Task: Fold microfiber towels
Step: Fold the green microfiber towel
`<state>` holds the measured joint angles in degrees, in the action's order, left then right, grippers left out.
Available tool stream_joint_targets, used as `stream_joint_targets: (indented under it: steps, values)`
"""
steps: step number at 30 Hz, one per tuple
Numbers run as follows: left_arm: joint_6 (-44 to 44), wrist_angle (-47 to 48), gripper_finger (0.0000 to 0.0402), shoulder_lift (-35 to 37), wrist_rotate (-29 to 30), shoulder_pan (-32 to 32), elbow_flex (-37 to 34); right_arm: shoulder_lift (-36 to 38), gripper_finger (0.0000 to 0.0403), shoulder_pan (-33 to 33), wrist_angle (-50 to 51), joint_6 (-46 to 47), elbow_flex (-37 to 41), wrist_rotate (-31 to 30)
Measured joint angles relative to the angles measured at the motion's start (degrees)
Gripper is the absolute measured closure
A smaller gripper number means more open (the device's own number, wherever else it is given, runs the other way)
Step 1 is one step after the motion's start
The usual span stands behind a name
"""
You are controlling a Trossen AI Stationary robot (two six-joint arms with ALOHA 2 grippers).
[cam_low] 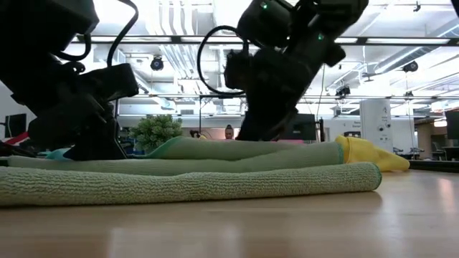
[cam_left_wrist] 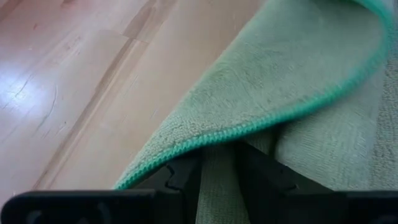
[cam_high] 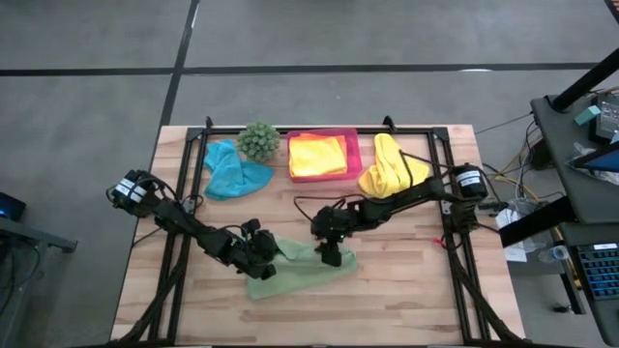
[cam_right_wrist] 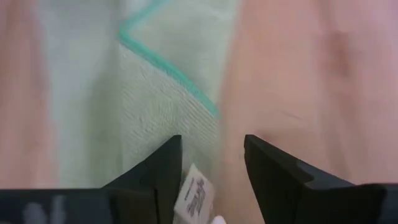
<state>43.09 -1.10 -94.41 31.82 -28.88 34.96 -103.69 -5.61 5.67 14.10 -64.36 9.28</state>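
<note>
I can't make out any readable text from here. The one candidate is a small white sewn-in tag (cam_right_wrist: 194, 198) on the light green towel (cam_right_wrist: 149, 124), seen in the right wrist view just between the right gripper (cam_right_wrist: 211, 180)'s parted fingers; it carries dark printed marks, but they are too blurred for me to read a single letter. The other views give me no legible label, brand, number or sign on the table or in the room behind the green towel.

Light green towel (cam_high: 300, 271) — seemingly folded, front-centre
</note>
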Motion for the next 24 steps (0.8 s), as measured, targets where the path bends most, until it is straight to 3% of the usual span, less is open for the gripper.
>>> stream_joint_targets:
  steps: [7, 13, 19, 24]
  values:
    - [0.0, -0.1, 0.0316, 0.0, 0.2, 0.0, 0.0, -5.1, 0.0252, -0.5, -13.3, 1.9, 0.5, 13.3]
    - [0.0, -0.3, 0.0316, 0.0, 0.2, 0.0, -0.2, -5.1, 0.0294, -0.8, -13.6, 0.5, 0.2, 13.4]
    - [0.0, -0.5, 0.0316, 0.0, 0.7, 0.0, -0.6, -4.9, 0.0381, -3.7, -13.8, -4.7, 0.2, 13.7]
    - [0.0, -0.6, 0.0316, 0.0, 1.0, 0.0, -0.6, -4.3, 0.0393, -6.3, -13.3, -9.8, 0.2, 13.7]
